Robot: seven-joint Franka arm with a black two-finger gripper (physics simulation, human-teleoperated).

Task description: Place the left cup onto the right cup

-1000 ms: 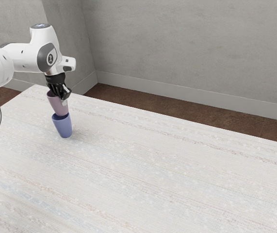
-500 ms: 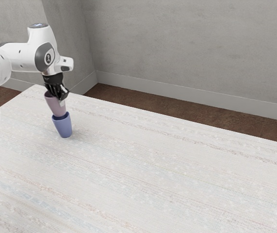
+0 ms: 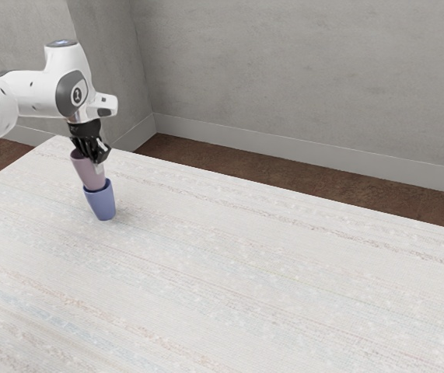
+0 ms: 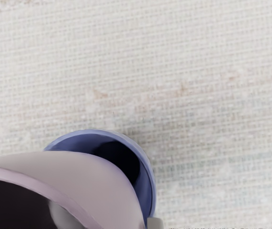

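A blue cup [image 3: 101,202] stands upright on the pale table [image 3: 245,280] near its far left corner in the exterior view. A mauve cup [image 3: 88,171] sits tilted with its base inside the blue cup's mouth. My black gripper [image 3: 91,152] is shut on the mauve cup's rim. Just under the hand in the wrist view, the mauve cup [image 4: 69,186] covers most of the blue cup [image 4: 143,167], whose dark inside still shows beside it.
The table's far edge runs close behind the cups, with a brown floor [image 3: 299,175] and grey walls [image 3: 299,70] beyond. Open tabletop stretches toward the exterior view's right and front.
My hand has shifted slightly toward the exterior view's left and lowered a little, pushing the mauve cup deeper into the blue cup. The blue cup stays in place.
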